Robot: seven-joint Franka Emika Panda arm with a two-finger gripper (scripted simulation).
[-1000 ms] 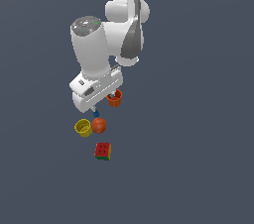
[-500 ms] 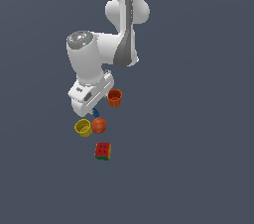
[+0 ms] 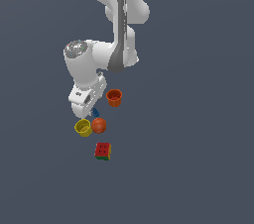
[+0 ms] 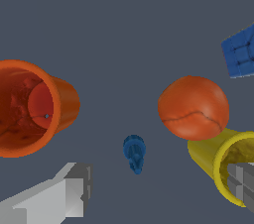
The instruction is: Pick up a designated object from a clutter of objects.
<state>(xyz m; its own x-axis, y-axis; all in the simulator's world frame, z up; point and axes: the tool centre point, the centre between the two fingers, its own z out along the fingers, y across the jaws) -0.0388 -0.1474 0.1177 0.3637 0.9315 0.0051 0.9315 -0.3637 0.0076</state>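
My pincer (image 4: 158, 188) hangs spread wide, gripping nothing. In the wrist view one grey finger (image 4: 62, 196) sits near the orange cup side and the other finger (image 4: 243, 184) overlaps the yellow cup's rim. The blue piece (image 4: 134, 152) lies between the two fingers, not touching either, on the bare grey floor (image 4: 129, 29). It is tiny, pointed, far smaller than anything else here.

In the exterior view my hand (image 3: 85, 98) is low over the clutter, and the blue piece (image 3: 95, 113) peeks out just below it, right above the ball (image 3: 98, 125). Contact between piece and ball cannot be told from there; the wrist view shows a clear gap between them.

The ball (image 4: 193, 107) sits beside the yellow cup (image 4: 225, 163), the two touching or nearly so. The yellow cup (image 3: 83, 128) is at the exterior view's left of the ball. The orange cup (image 3: 114, 97) stands apart, at the exterior view's right of my hand; in the wrist view the orange cup (image 4: 32, 106) shows its open mouth.

The dotted cube (image 3: 102, 151) rests below the ball in the exterior view, apart from it. The cube (image 4: 240, 52) shows only a blue face in the wrist view.
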